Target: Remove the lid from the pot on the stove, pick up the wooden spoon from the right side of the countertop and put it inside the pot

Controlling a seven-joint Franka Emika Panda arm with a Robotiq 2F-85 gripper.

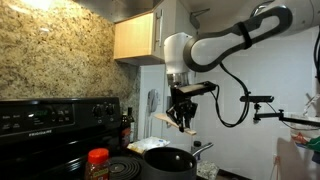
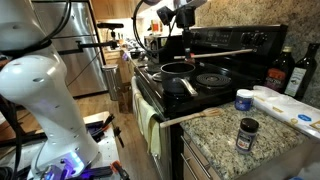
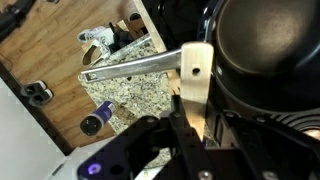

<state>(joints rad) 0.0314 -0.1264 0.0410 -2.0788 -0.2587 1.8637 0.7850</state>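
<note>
While I hang above the pot (image 1: 168,160) on the stove (image 1: 50,115) | end effector (image 1: 183,119) narrow, clamping the wooden spoon (image 3: 195,78) | spoon clear of the pot.

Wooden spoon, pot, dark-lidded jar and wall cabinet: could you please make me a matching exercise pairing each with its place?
Things:
1 wooden spoon
2 pot
3 dark-lidded jar
4 wall cabinet

Places:
A on the granite countertop
B high beside the stone backsplash
C in the hand, above the pot
D on the stove

Pairs: 1-C, 2-D, 3-A, 4-B
</note>
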